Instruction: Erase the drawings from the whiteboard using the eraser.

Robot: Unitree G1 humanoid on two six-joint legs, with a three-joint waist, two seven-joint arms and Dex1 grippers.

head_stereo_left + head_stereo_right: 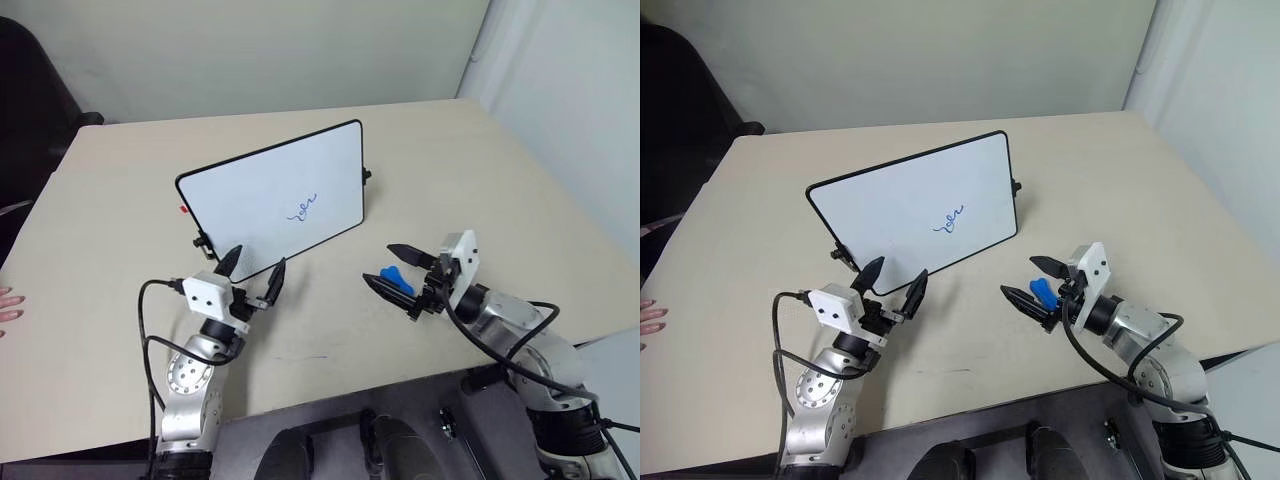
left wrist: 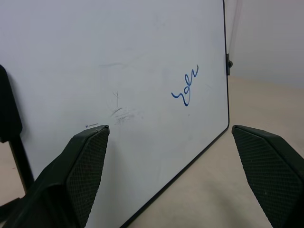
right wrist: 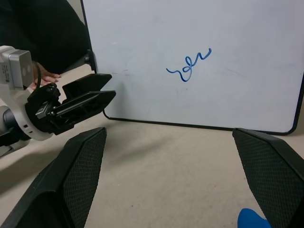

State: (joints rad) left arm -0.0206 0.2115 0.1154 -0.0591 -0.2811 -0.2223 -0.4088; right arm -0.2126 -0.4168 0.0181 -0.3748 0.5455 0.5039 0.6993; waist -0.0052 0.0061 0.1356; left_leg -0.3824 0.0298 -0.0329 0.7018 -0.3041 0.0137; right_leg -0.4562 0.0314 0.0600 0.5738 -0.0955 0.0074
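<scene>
Clearly, the drawings [image 1: 302, 208] sit as a blue squiggle low on the whiteboard [image 1: 250, 190], toward its right side; the board stands propped near upright on the beige table [image 1: 480, 170]. We see the eraser [image 1: 394, 275] lying on the table below the black fingers of our right gripper [image 1: 397, 270], jaws wide apart and not clamped on it; our left gripper [image 1: 254, 274] hovers just before the board's lower edge, jaws apart, holding nothing. At the table's left edge a person's hand [image 1: 8, 303] rests.

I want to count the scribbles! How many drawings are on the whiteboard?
1. A single blue squiggle sits right of the middle of the whiteboard, towards its lower edge. Faint grey smudges lie to its left. The board's back is hidden.
</scene>
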